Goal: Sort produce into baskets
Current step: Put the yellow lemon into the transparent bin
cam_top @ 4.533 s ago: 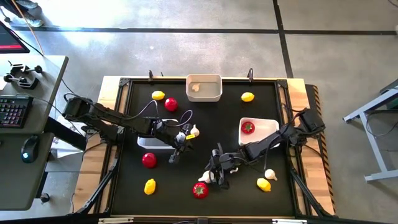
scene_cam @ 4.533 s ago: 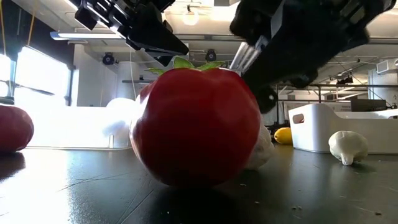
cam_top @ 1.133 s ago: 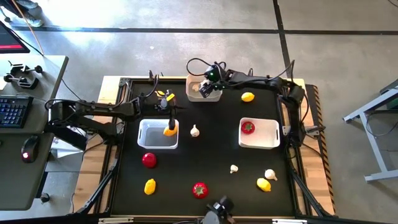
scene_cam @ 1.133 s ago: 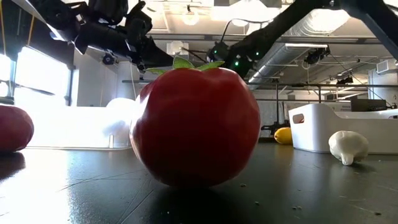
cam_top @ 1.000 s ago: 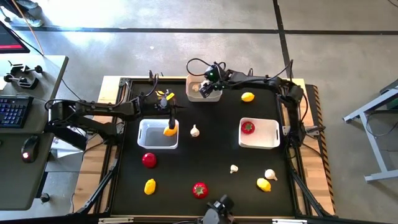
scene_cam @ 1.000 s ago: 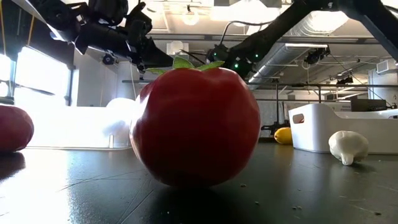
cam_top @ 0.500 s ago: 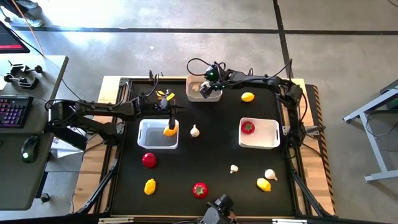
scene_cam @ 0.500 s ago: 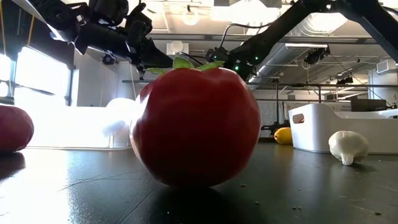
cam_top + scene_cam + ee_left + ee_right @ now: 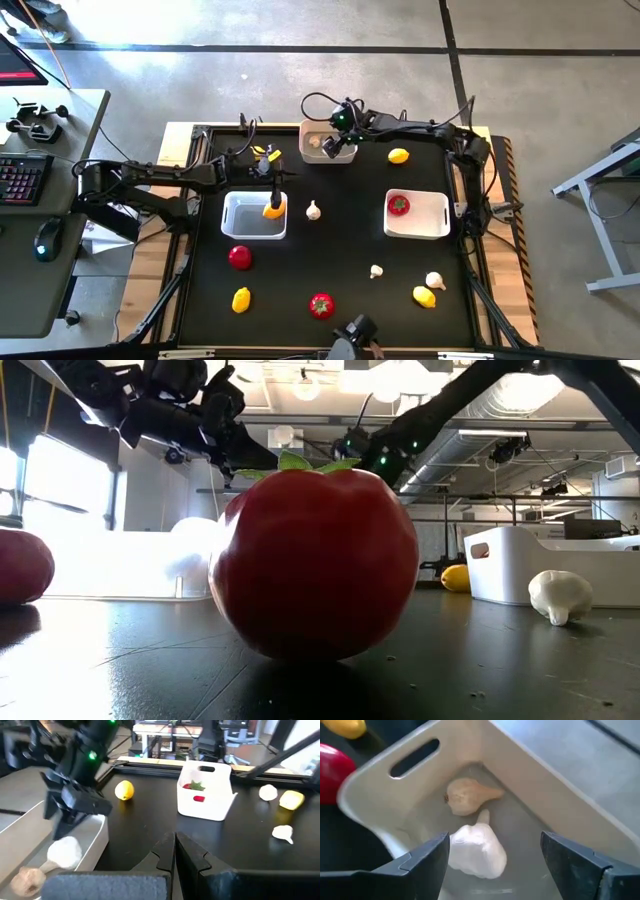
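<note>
Overhead, my right gripper (image 9: 336,140) hangs over the far basket (image 9: 328,141); my left gripper (image 9: 272,196) hovers above the near-left basket (image 9: 253,215). Right wrist: my fingers spread, two garlic bulbs (image 9: 476,851) beneath them. Left wrist: my fingers (image 9: 172,851) pressed together, empty.

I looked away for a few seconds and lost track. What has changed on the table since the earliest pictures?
The right gripper went from the front middle to the far bin and let go of a garlic bulb, now lying there beside another. The left gripper drew back to the left bin, shut; a lemon lies inside. The tomato in the right bin stayed put.
</note>
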### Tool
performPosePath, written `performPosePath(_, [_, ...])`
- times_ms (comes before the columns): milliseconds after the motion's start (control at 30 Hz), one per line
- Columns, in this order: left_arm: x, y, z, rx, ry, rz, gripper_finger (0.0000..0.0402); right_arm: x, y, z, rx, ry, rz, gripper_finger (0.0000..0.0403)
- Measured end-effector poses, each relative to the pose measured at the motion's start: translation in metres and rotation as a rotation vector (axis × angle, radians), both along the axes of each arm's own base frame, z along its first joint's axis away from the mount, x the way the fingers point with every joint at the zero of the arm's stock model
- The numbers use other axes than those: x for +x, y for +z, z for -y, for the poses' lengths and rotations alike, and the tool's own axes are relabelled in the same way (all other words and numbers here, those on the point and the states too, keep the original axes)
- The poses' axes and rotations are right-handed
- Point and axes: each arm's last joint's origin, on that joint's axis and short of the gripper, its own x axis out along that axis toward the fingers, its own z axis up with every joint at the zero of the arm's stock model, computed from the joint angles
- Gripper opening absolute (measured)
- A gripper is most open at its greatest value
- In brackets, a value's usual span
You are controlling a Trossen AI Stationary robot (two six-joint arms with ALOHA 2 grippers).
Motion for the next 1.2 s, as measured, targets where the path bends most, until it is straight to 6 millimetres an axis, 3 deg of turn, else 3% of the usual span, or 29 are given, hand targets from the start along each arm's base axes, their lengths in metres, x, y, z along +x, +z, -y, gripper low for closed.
performPosePath(100, [0.000, 0.002, 0.000, 0.006, -0.003, 0.019, 0.0000, -0.002, 0.017, -0.008, -0.047, 0.018, -0.003, 0.0284])
performPosePath(200, [0.001, 0.005, 0.000, 0.017, -0.004, 0.047, 0.0000, -0.004, 0.032, -0.016, -0.088, 0.054, -0.002, 0.0237])
performPosePath(433, [0.001, 0.005, 0.000, 0.024, -0.006, 0.046, 0.0000, 0.005, 0.035, -0.038, -0.104, 0.134, -0.018, 0.0041])
performPosePath(500, [0.001, 0.005, 0.000, 0.024, -0.006, 0.046, 0.0000, 0.009, 0.033, -0.047, -0.114, 0.155, 0.001, 0.0012])
performPosePath(667, [0.000, 0.007, 0.000, 0.026, -0.007, 0.051, 0.0000, 0.008, 0.030, -0.076, -0.155, 0.189, 0.057, 0.0013])
performPosePath(833, [-0.002, 0.010, 0.001, 0.038, -0.009, 0.067, 0.0000, -0.006, 0.014, -0.109, -0.136, 0.199, 0.113, 0.0005])
performPosePath(1067, [-0.002, 0.009, 0.002, 0.032, -0.012, 0.058, 0.0000, -0.036, 0.015, -0.159, -0.093, 0.213, 0.191, 0.0001])
performPosePath(1200, [-0.001, 0.009, 0.004, 0.028, -0.021, 0.059, 0.0000, -0.045, 0.020, -0.194, -0.058, 0.338, 0.227, 0.0000])
